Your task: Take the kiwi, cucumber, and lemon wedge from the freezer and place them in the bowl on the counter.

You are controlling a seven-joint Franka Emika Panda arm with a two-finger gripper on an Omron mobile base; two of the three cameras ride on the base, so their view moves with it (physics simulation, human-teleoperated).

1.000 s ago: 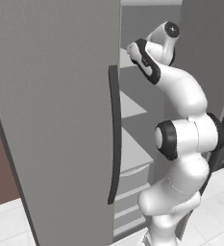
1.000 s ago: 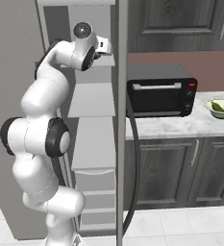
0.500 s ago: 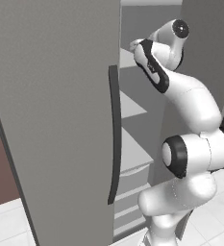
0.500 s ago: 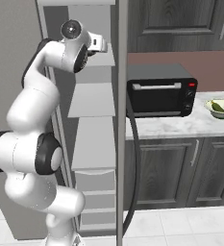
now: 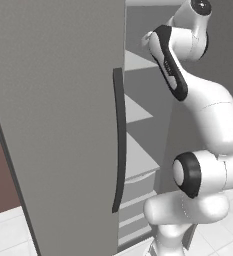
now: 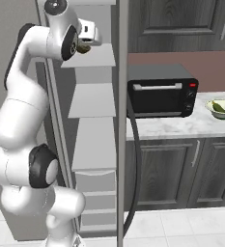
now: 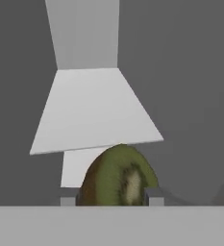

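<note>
In the hand view the kiwi [image 7: 116, 177], brown-green with a pale cut face, sits between the two fingertips of my gripper [image 7: 111, 201], which is shut on it. From the right base view the gripper [image 6: 86, 44] is high up at the freezer's top shelf [image 6: 92, 57] with the kiwi [image 6: 82, 48] as a dark lump under the hand. The freezer door [image 5: 53, 125] stands open. At the far right the bowl [image 6: 221, 110] rests on the counter [image 6: 176, 128], and a dark green piece that looks like the cucumber [image 6: 219, 106] lies in it. The lemon wedge is out of view.
A black toaster oven [image 6: 162, 91] stands on the counter between the freezer and the bowl. The door's long dark handle [image 5: 119, 140] runs close to my arm. Pale shelves [image 6: 91, 100] and drawers [image 6: 95, 181] fill the freezer below the hand.
The hand has risen a little and drawn back toward the freezer's opening, still holding the kiwi. The arm's elbow has sunk lower.
</note>
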